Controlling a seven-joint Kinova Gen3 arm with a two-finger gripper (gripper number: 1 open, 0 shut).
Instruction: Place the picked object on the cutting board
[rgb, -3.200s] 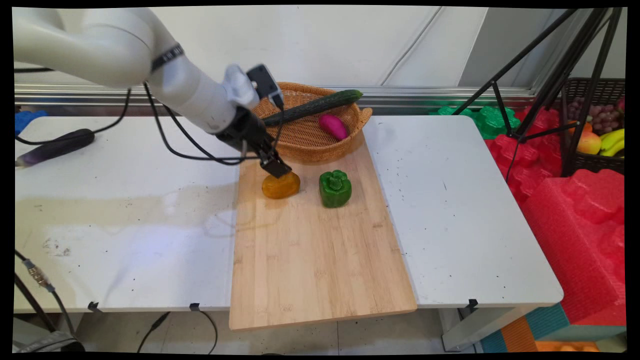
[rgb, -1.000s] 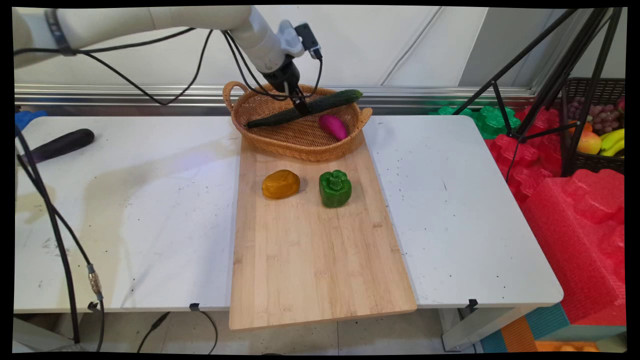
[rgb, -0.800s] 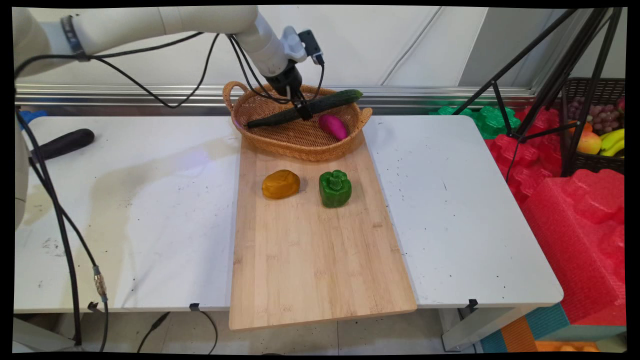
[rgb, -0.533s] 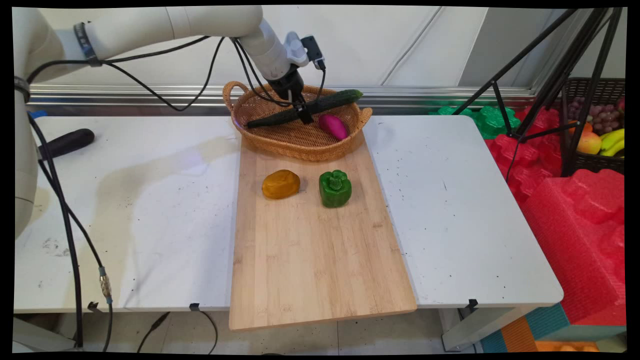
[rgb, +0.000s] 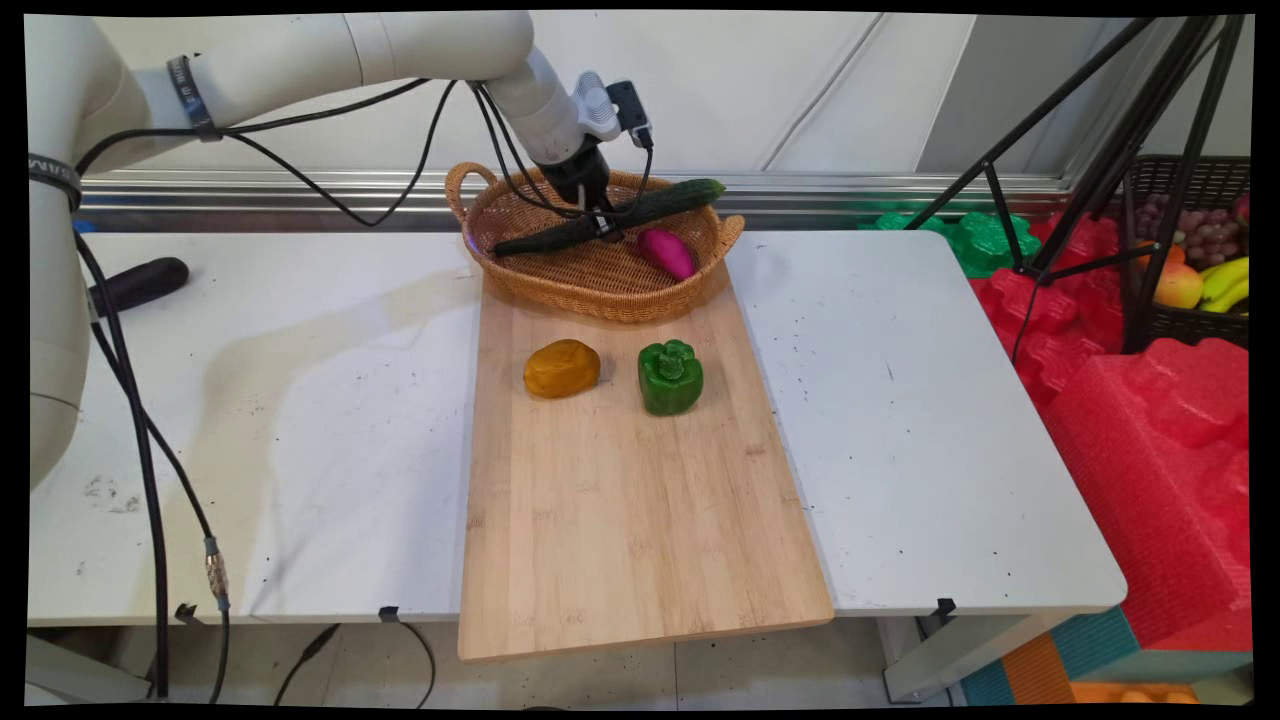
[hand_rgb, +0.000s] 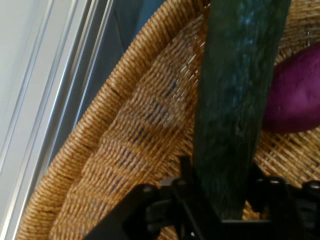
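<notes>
Two black fingers (hand_rgb: 264, 187) of the gripper (rgb: 600, 222) astride the dark cucumber (rgb: 660, 200), seemingly clamped on it near mid-length. Cucumber slanted across the wicker basket (rgb: 600, 290), one tip out over the rim, just beside a purple sweet potato (rgb: 667, 253). Side by side on the cutting board (rgb: 640, 520): orange potato (rgb: 562, 368), green pepper (rgb: 670, 377). Judged mid-grasp; long, so apt to tilt unless held near its balance point.

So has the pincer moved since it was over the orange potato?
Yes. The pincer has gone from the board back to the basket, where its fingers flank the cucumber.
</notes>
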